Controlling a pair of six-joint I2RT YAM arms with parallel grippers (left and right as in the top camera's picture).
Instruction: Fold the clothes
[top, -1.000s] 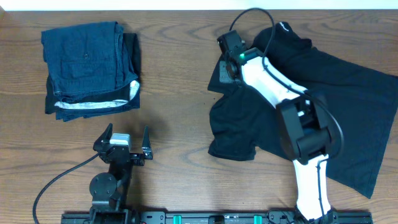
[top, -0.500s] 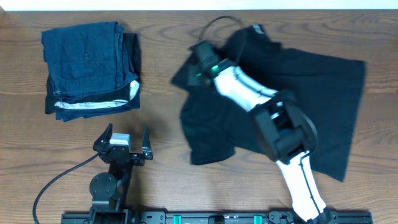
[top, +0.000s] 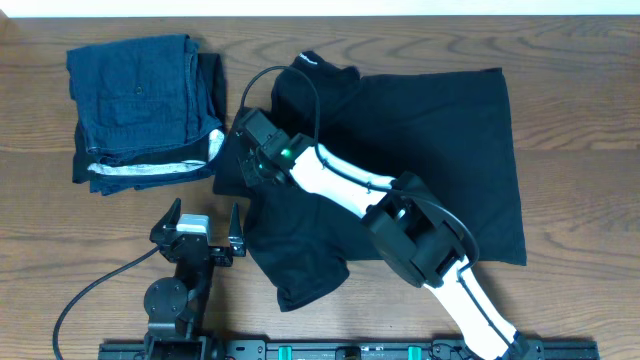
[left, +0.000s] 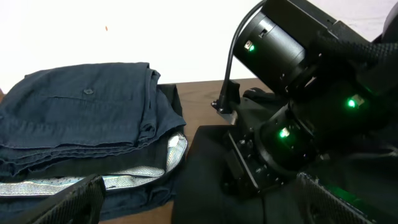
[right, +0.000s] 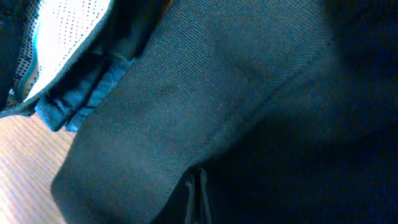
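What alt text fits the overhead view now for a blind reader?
A plain black short-sleeved T-shirt lies spread on the wooden table, the right gripper closed on its edge nearest a stack of folded dark blue garments. The open left gripper sits empty in front of that stack.

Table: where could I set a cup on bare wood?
Bare wood lies right of the black T-shirt out to the table edge, and in the near-left corner below the folded blue clothes, beside the left hand. It is crowded between that pile and the shirt, where the right hand sits.
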